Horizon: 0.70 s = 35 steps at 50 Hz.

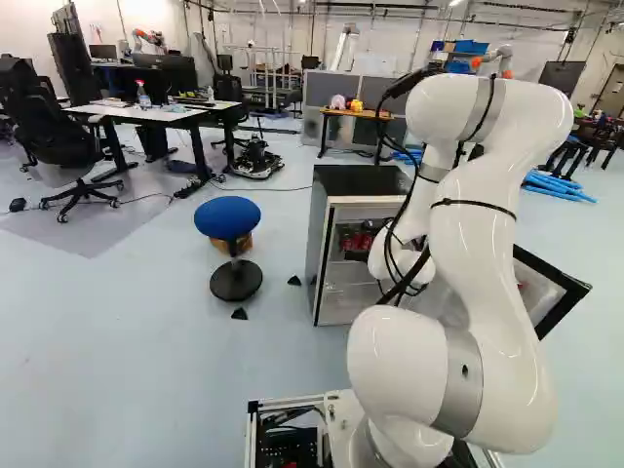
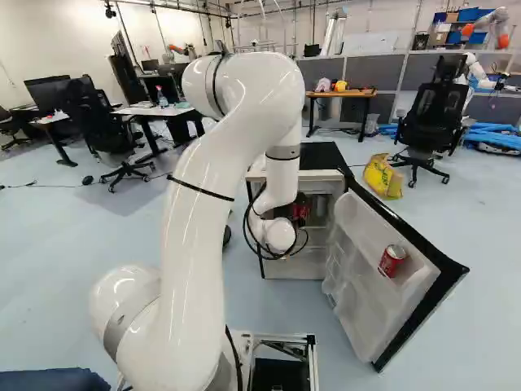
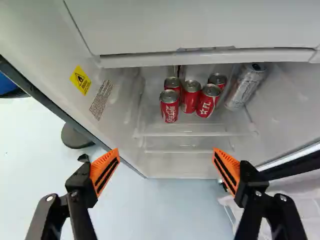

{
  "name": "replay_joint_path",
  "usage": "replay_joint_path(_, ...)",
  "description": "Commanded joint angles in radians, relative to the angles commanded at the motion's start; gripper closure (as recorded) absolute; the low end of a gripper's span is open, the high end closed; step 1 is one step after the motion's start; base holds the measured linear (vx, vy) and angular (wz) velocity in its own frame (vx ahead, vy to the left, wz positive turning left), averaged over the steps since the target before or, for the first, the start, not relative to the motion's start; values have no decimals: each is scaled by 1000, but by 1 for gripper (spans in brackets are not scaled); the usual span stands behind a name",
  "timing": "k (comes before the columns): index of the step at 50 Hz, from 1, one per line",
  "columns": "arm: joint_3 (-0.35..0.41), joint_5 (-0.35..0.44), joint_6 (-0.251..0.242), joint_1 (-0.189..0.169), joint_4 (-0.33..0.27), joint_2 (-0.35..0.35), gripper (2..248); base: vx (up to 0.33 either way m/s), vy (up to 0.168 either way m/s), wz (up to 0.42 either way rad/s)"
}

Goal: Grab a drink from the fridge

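In the right base view my gripper (image 2: 283, 212) is mostly hidden behind the arm's wrist, at the front of the fridge (image 2: 322, 156). The wrist view has the gripper (image 3: 167, 172) wide open, nothing between its orange pads. Ahead of it, inside the fridge, several red cans stand close together on a shelf (image 3: 192, 129); the front ones are a red can (image 3: 169, 106), another red can (image 3: 190, 96) and a third (image 3: 208, 101). Beside them a silver can (image 3: 245, 86) appears tilted. One more red can (image 2: 392, 261) sits in the rack of the open fridge door (image 2: 407, 301).
A blue stool (image 1: 227, 216) stands left of the fridge in the left base view. The swung-out door reaches to the right, towards the base. Above the cans is a compartment front (image 3: 200, 27). Behind stand a yellow bag (image 2: 383, 177), an office chair (image 2: 431, 118) and another robot (image 2: 488, 28).
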Motion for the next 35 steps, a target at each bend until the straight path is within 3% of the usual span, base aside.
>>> replay_joint_path(35, -142, 12, 0, 12, -80, -161, 3, 0, 0, 0)
